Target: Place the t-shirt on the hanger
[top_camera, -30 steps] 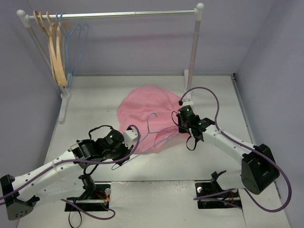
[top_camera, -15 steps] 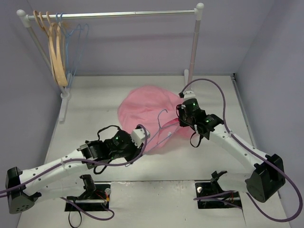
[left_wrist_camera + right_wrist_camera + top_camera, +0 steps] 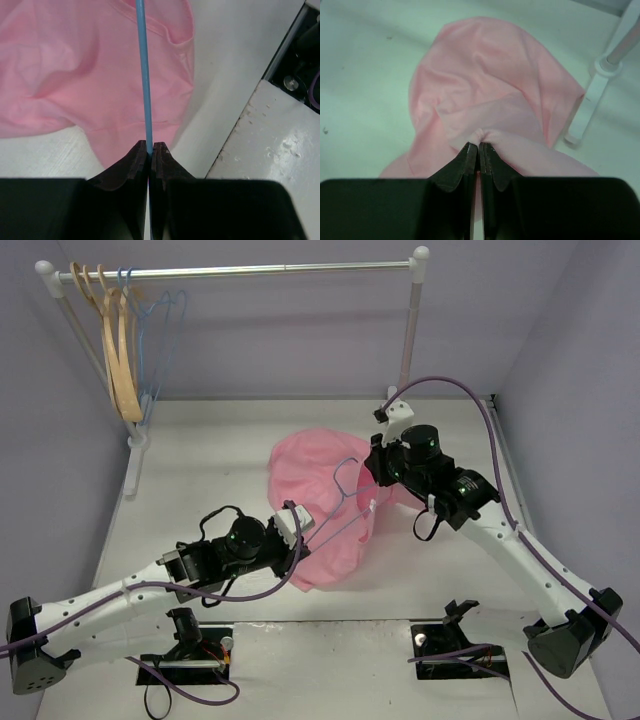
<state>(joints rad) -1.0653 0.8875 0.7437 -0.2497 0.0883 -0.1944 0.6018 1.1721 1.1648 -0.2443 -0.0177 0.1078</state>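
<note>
Here the left hand (image 3: 149,146) is clamped shut on the thin blue wire of the hanger (image 3: 144,75). The wire is seen running straight up from the fingertips, across the pink t-shirt (image 3: 75,75). The right hand (image 3: 478,146) is pinched together on a fold of the t-shirt, with cloth bunched right at its tips. In the top view the t-shirt is seen as a crumpled heap on the bench (image 3: 190,460), about mid-bench, between the two hands. The hanger is held tilted over the cloth, hook toward the back wall. A rack (image 3: 240,272) is stood at the back of the bench. Wooden hangers (image 3: 122,360) and spare blue wire hangers (image 3: 140,335) are hung at its left end. The foot of the rack's right post is seen near the t-shirt's edge in the right wrist view.
</note>
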